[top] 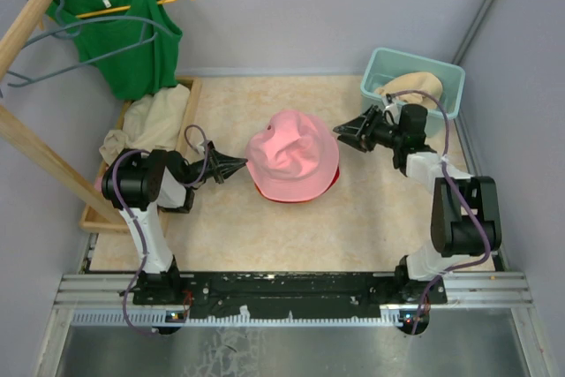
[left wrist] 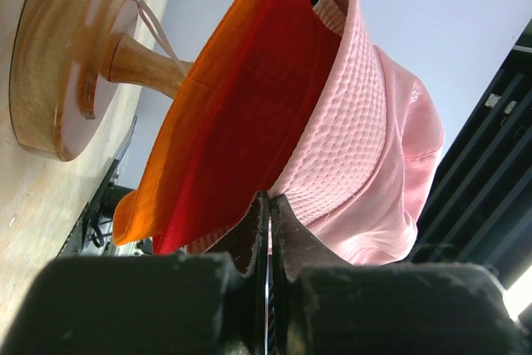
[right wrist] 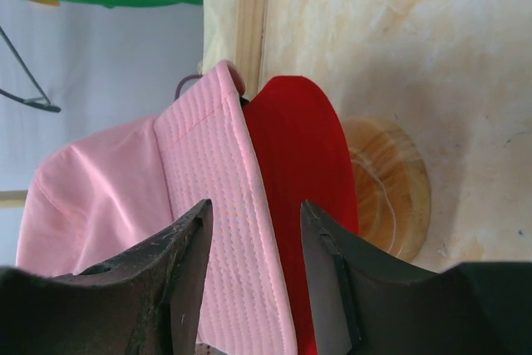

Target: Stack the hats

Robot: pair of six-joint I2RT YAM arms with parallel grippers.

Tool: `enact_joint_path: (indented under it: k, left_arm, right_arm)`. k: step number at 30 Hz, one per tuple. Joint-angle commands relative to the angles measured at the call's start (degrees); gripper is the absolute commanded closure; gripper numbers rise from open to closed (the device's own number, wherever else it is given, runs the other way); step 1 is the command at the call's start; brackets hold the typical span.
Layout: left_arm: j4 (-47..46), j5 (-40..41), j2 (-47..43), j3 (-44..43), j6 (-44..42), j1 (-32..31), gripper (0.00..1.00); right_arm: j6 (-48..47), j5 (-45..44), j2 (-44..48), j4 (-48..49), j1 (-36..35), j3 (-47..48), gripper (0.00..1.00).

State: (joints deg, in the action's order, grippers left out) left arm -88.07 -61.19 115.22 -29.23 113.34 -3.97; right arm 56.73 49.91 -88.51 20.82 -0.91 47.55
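A pink hat (top: 291, 154) tops the pile in the middle of the table, with a red hat's brim (top: 322, 187) peeking out beneath. In the left wrist view the orange hat (left wrist: 179, 147), red hat (left wrist: 249, 97) and pink hat (left wrist: 366, 155) sit nested on a wooden stand (left wrist: 66, 56). My left gripper (top: 241, 165) (left wrist: 268, 199) is shut on the pink hat's left brim. At the right brim my right gripper (top: 341, 135) (right wrist: 253, 209) is open, the pink hat (right wrist: 208, 172) and red hat (right wrist: 299, 147) brims just ahead of its jaws. A beige hat (top: 411, 86) lies in the teal bin (top: 446, 72).
A wooden tray (top: 190, 99) at the left holds beige cloth (top: 154, 121). A green tank top (top: 124, 37) hangs from a wooden rack (top: 35, 143) at the back left. The stand's round base (right wrist: 395, 193) rests on the tabletop.
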Motion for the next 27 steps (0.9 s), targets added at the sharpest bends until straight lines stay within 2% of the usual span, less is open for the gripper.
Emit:
enact_joint_path:
  k: [1,5,8,9,12,14,27]
  left_arm:
    - [-13.4,-0.9,-0.3,-0.5,-0.1,0.5,1.0]
    - [-13.4,-0.9,-0.2,-0.8,0.0,0.5,1.0]
    - [-13.4,-0.8,-0.1,-0.7,0.0,0.4,1.0]
    - [-13.5,-0.7,-0.1,-0.7,0.0,0.4,1.0]
    - [-13.5,-0.5,0.1,-0.6,0.0,0.4,1.0]
    - [-13.7,-0.4,0.4,-0.3,-0.1,0.4,1.0]
    - [-14.5,-0.6,1.0,5.2,-2.8,0.5,1.0]
  right_arm:
    - [0.6,1.9,-1.1,4.0,-2.5,0.8,0.53]
    - [1.0,2.8,-1.4,4.6,-3.1,0.4,0.51]
    - [1.5,3.6,-1.0,4.7,-3.5,-0.2,0.57]
    - [2.0,3.8,-0.8,5.1,-3.5,-0.9,0.62]
    - [2.0,3.9,-0.2,4.7,-3.5,-2.4,0.9]
    - [1.0,3.3,0.4,3.7,-3.5,-3.4,1.0]
    - [-11.7,-3.6,4.1,-10.2,-2.7,-6.7,1.0]
